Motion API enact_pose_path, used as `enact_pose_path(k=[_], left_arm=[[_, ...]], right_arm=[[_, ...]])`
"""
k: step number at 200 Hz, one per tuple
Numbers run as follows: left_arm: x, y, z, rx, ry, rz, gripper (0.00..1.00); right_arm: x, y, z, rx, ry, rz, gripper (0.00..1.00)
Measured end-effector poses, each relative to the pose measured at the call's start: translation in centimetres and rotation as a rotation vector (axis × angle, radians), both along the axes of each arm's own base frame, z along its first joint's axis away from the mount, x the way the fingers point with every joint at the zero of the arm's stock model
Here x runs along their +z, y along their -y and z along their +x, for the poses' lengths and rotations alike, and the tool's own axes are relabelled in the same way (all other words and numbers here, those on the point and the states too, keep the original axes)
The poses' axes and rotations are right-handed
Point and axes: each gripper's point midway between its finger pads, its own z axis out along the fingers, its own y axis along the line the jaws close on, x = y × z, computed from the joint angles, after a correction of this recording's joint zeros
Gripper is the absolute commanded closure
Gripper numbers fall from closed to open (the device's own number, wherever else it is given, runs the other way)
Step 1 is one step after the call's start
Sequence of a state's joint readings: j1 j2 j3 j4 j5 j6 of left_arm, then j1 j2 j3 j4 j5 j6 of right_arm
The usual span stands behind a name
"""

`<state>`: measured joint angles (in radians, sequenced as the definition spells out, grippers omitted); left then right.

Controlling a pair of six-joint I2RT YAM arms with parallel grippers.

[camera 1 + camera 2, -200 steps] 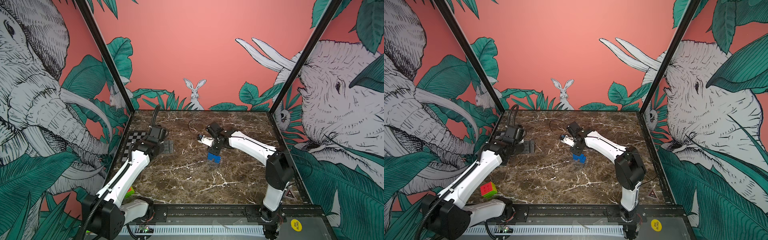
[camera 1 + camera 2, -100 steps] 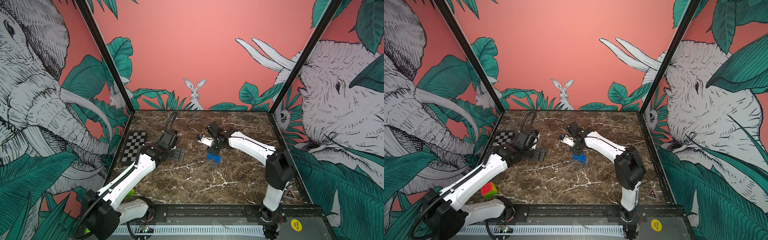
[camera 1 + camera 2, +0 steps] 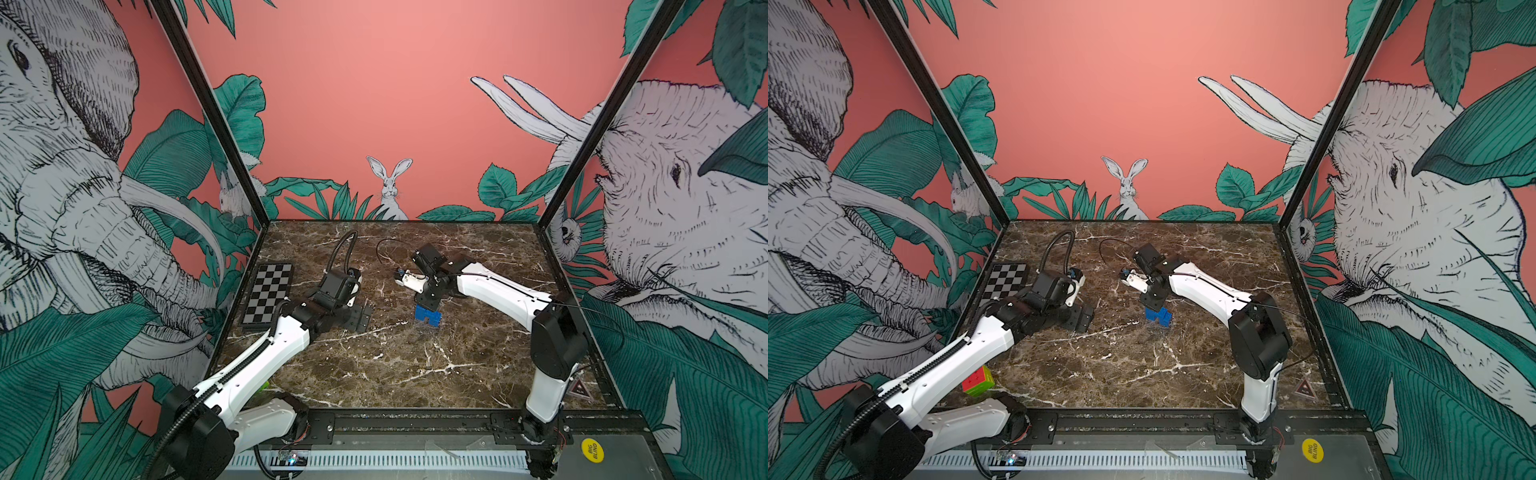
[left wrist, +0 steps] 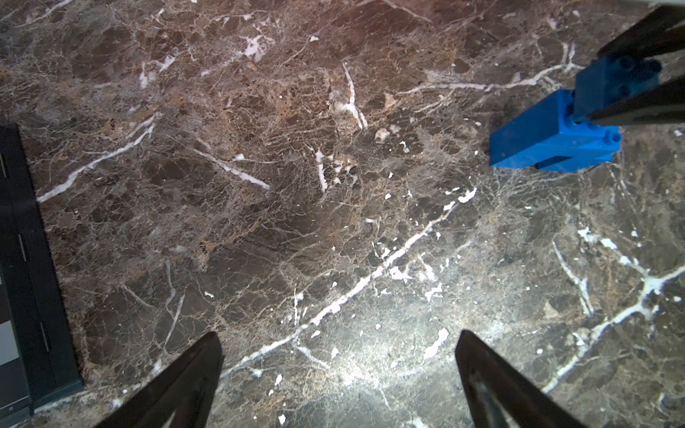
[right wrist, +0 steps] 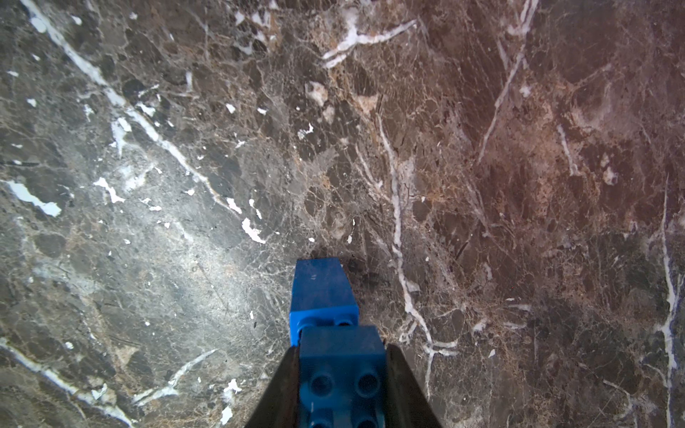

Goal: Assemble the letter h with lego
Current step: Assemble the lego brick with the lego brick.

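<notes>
Blue letter h (image 3: pixel 428 318) (image 3: pixel 1158 318) stands upright on the brown marble table (image 3: pixel 395 365), roughly mid-table, slightly toward the back. It has two legs with a gap between them and a longer piece across; the stem side carries one more brick. Right gripper (image 3: pixel 428 305) (image 3: pixel 1153 307) comes down onto it from above, fingers clenched on the top brick (image 5: pixel 341 370) of the stem. In the right wrist view the right gripper (image 5: pixel 341 348) has a black finger tight against each side of that brick, four studs facing the camera and the lower part of the h (image 5: pixel 322 292) just past it. The left wrist view shows the same pinch from the side: the top brick (image 4: pixel 611 85) sits between two dark fingers (image 4: pixel 637 107), and the h (image 4: pixel 556 140) has its base on the marble. Left gripper (image 3: pixel 359 318) (image 3: pixel 1081 318) is low over the table, between the checkerboard (image 3: pixel 268 297) (image 3: pixel 1007 282) and the h, apart from both. Its jaws are spread wide with nothing between them, only bare marble under the left gripper (image 4: pixel 338 335). A multicoloured puzzle cube (image 3: pixel 978 380) sits at the near left table edge, partly behind the left arm, well apart from the h.
</notes>
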<state>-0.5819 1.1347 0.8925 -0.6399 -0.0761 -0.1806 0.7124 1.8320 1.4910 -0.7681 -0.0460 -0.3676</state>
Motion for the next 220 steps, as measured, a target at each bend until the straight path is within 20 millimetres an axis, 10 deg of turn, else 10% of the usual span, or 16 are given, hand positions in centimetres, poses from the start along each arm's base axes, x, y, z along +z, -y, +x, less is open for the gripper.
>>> enact_pose_path(k=[220], left_arm=[[-0.8,1.9,-1.2,-0.133,0.028,-0.014,0.01]], right_arm=[[0.1,-0.4,-1.0,0.093,-0.043,-0.006,1.00]])
